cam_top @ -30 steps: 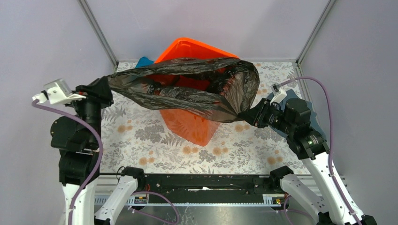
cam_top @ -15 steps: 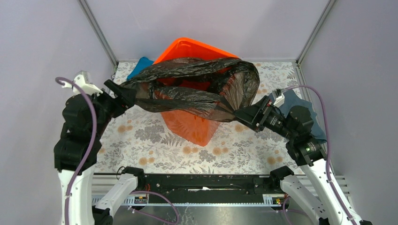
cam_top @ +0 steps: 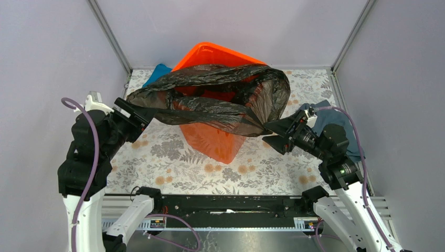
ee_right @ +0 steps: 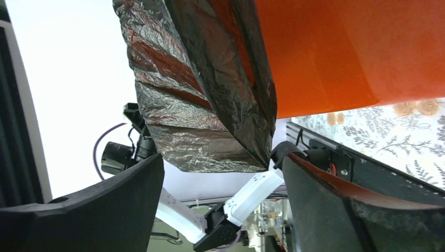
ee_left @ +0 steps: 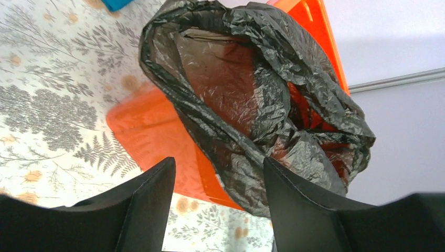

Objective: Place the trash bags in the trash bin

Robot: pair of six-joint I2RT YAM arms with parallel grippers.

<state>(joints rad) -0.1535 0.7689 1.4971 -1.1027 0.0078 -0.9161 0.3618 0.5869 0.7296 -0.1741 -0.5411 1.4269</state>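
Plain lilac-grey walls (cam_top: 52, 42) enclose a floral-patterned table (cam_top: 157, 157), seemingly evenly lit.

The trash bag (cam_top: 210, 100) drapes over the trash bin (cam_top: 210, 142), hiding most of its opening. At the bin's 11 o'clock, a teal cloth (cam_top: 159, 71) sits mostly behind the film. At 3 o'clock, the right arm (cam_top: 336, 157) partly covers the grey-blue cloth (cam_top: 330, 116).

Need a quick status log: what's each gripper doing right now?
Left gripper: open, not gripping the bag.
Right gripper: open, not gripping the bag.
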